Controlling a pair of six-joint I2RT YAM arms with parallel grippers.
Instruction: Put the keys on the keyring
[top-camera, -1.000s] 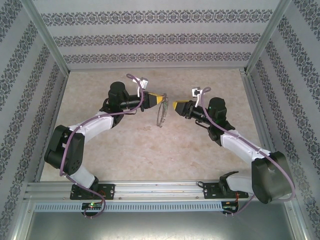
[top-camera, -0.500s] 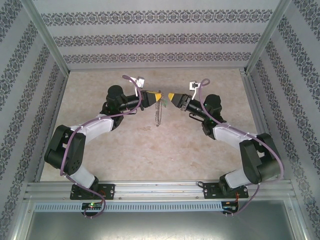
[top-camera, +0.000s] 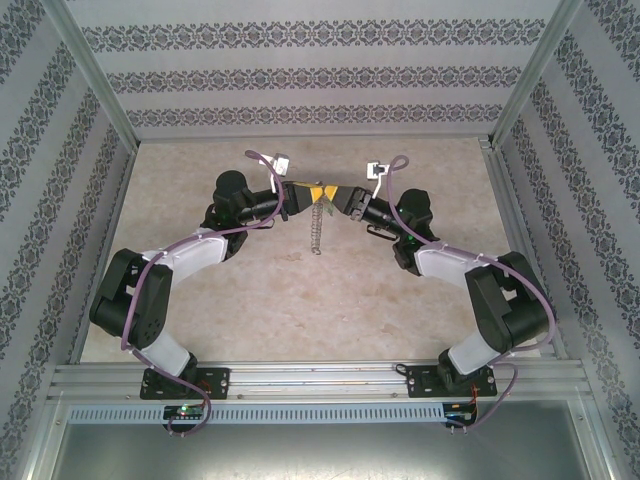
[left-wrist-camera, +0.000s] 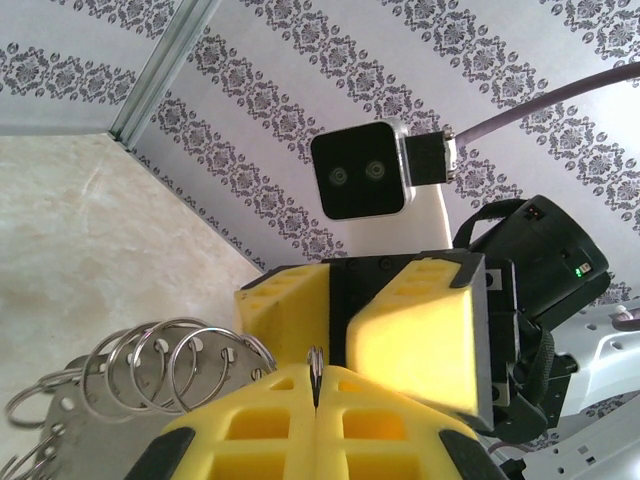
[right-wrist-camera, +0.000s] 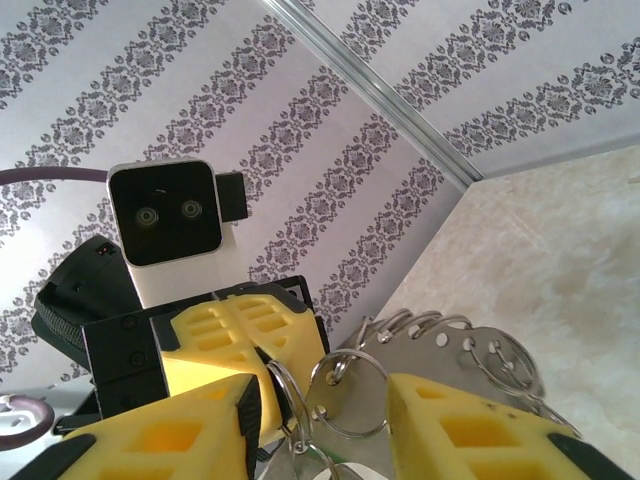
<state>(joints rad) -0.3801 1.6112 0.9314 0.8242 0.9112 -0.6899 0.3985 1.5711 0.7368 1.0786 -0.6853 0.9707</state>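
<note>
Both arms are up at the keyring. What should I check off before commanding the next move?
1. Left gripper shut on the keyring rim: ok.
2. Keyring hanging below the left gripper, off the table: ok.
3. Right gripper open, with a finger on each side of the small split rings: ok.
4. Key held by the right gripper: not ok; its fingers stand apart, clamping nothing.
5. Clearance between the two grippers: cannot tell; the top view has them nearly tip to tip.
</note>
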